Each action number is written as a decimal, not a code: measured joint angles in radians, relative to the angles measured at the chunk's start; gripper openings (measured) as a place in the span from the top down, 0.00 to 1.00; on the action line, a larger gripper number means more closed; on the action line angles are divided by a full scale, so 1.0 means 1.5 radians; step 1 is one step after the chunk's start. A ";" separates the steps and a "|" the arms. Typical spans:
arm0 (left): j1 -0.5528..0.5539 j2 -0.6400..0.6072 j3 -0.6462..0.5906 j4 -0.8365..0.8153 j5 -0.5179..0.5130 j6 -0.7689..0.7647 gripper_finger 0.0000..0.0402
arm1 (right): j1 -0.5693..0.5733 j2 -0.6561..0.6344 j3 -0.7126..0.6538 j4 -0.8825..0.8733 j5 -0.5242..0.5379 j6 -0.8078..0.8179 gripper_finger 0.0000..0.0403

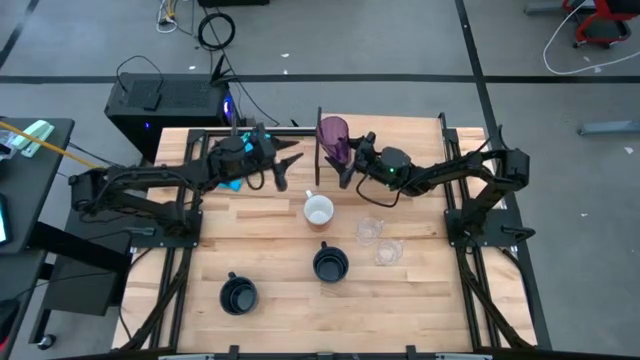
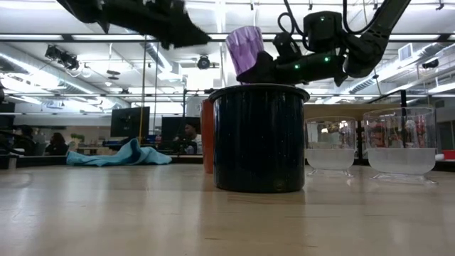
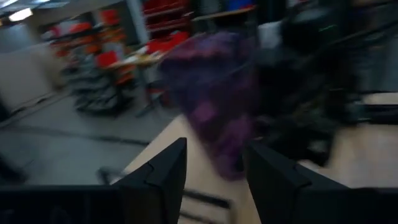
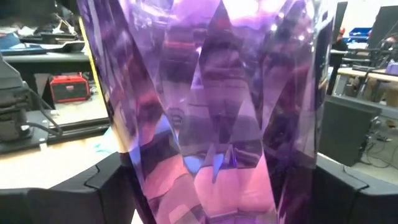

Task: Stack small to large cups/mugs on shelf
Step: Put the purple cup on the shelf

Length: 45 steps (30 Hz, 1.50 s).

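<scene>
My right gripper [image 1: 347,168] is shut on the translucent purple tumbler [image 1: 333,135], held high over the table's far middle; the tumbler also shows in the low view [image 2: 245,48]. The shelf's thin dark upright edge [image 1: 318,172] stands just left of the tumbler. My left gripper [image 1: 287,166] is open and empty on the other side of that edge, pointing at the tumbler [image 3: 217,112]. An orange mug with a white inside [image 1: 318,211], two black mugs [image 1: 330,264] [image 1: 238,295] and two clear cups [image 1: 369,230] [image 1: 388,252] stand on their bases on the table. My right gripper pinches the tumbler's lower part [image 4: 205,186] between its two fingers [image 4: 74,193], one on each side. The fingers come about level from the table's right. The tumbler is lifted clear of the table, mouth up and tilted a little [image 2: 245,48].
A bright blue cloth [image 1: 232,185] lies under my left arm at the far left. In the low view the near black mug [image 2: 259,139] hides most of the orange mug [image 2: 207,135]. There is bare wood along the near edge [image 1: 420,300].
</scene>
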 joint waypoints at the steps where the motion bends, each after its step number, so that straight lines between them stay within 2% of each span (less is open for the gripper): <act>1: 0.011 0.014 0.000 0.017 -0.007 -0.010 0.60 | -0.004 0.000 0.000 0.000 0.000 -0.002 0.16; 9: 0.095 0.097 0.007 0.122 -0.011 -0.093 0.65 | -0.032 0.000 0.000 0.000 -0.036 0.010 0.16; 14: 0.099 0.142 0.047 0.125 0.006 -0.094 0.69 | -0.042 0.000 0.000 -0.003 -0.071 0.010 0.16; 21: 0.098 0.198 0.105 0.123 0.007 -0.089 0.71 | -0.056 -0.002 0.001 -0.037 -0.078 0.011 0.16; 30: 0.099 0.213 0.112 0.125 0.007 -0.086 0.72 | -0.058 -0.002 0.001 -0.038 -0.087 0.011 0.15; 37: 0.098 0.213 0.112 0.137 0.007 -0.080 0.72 | -0.063 -0.002 0.001 -0.040 -0.095 0.012 0.10; 45: 0.092 0.213 0.112 0.143 0.023 -0.077 0.73 | -0.091 0.000 0.030 -0.120 -0.144 0.028 0.03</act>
